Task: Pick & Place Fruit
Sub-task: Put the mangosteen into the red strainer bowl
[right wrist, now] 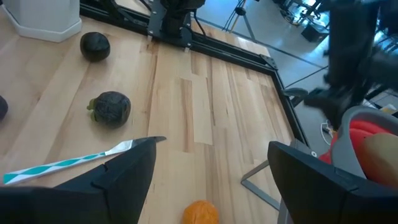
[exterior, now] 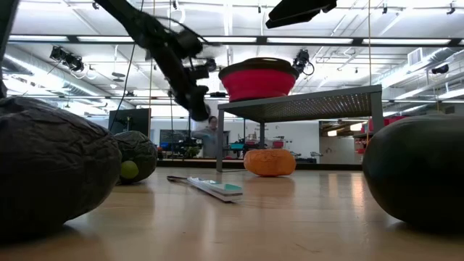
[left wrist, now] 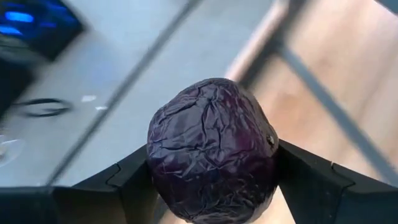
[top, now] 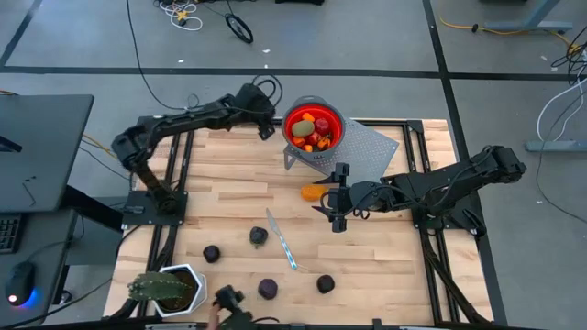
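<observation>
Left gripper (left wrist: 211,180) up beside the red bowl (top: 315,128), clamped on a dark purple fruit (left wrist: 211,149); right gripper (top: 336,198) spread wide, holding nothing, hovering over the counter (top: 229,174) beside the orange fruit (top: 314,192)

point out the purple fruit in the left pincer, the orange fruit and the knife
purple fruit (left wrist: 211,149), left wrist view, middle of its wrinkled skin
orange fruit (exterior: 270,162), low view, middle of its side
knife (top: 282,240), high view, mid-length

Crinkled dark purple fruit (left wrist: 211,149); red bowl (top: 313,129).
</observation>
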{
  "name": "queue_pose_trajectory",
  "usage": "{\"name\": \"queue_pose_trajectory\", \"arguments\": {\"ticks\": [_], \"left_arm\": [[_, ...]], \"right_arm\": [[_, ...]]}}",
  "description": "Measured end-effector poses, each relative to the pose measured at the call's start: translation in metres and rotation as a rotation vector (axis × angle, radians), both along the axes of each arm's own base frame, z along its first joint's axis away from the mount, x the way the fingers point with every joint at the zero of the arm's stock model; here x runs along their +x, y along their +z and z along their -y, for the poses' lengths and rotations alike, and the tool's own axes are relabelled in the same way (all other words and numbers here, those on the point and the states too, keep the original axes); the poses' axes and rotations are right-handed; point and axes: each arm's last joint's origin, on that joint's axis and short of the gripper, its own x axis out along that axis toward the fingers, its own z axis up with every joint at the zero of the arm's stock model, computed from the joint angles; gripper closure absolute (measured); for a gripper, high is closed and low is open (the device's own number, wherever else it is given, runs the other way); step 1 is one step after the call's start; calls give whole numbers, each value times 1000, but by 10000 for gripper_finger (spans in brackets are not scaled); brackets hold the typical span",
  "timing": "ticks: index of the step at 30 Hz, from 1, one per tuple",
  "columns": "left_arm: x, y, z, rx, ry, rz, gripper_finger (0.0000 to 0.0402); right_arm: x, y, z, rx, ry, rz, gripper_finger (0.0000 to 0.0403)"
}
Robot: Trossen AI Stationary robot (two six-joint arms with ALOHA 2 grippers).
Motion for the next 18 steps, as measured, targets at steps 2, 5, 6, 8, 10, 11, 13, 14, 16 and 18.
{"name": "queue_pose_trajectory", "arguments": {"ticks": [2, 5, 6, 8, 10, 11, 13, 14, 16, 18], "left_arm": [[-9, 16, 2, 67, 67, 3, 119], [-17, 41, 7, 133, 107, 92, 121], [-18, 48, 9, 142, 82, 136, 122], [-16, 61, 16, 149, 10, 219, 123], [-12, 71, 22, 174, -53, 299, 121], [-9, 75, 26, 186, -84, 335, 120], [-2, 82, 32, 194, -158, 404, 119], [1, 84, 36, 189, -206, 434, 120], [8, 87, 45, 176, -300, 480, 121], [15, 88, 55, 174, -342, 499, 121]], "right_arm": [[0, 0, 0, 0, 0, 0, 85], [0, 0, 0, 0, 0, 1, 85], [0, 0, 0, 0, 0, 1, 85], [0, 0, 0, 0, 0, 1, 85], [0, 0, 0, 0, 0, 1, 85], [0, 0, 0, 0, 0, 1, 85], [0, 0, 0, 0, 0, 1, 85], [0, 0, 0, 0, 0, 0, 85], [0, 0, 0, -1, 0, -6, 85], [-1, -1, 0, -4, 0, -16, 85]]}}
